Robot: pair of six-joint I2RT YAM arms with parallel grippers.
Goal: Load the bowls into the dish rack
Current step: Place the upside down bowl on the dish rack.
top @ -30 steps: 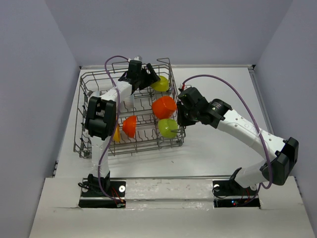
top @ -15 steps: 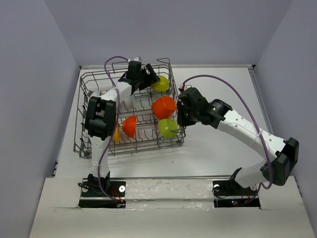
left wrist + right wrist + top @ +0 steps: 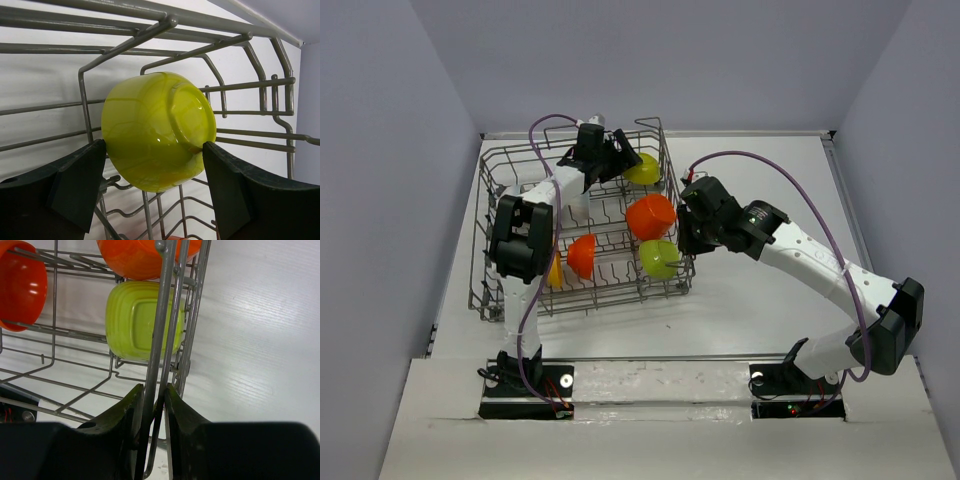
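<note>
- We see L gripper (image 3: 155, 165) jaws apart, straddling yellow-green bowl (image 3: 157, 130) at dish rack (image 3: 510, 170) far-right corner.
- R gripper (image 3: 152, 405) jaws clamped on rack's right side wires.
- Rack sits on bench (image 3: 770, 290).

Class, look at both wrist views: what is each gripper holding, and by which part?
The right gripper pinches the lengthwise wires of the dish rack side wall. The left gripper fingers straddle a lime green bowl at its sides; a firm hold cannot be told.
</note>
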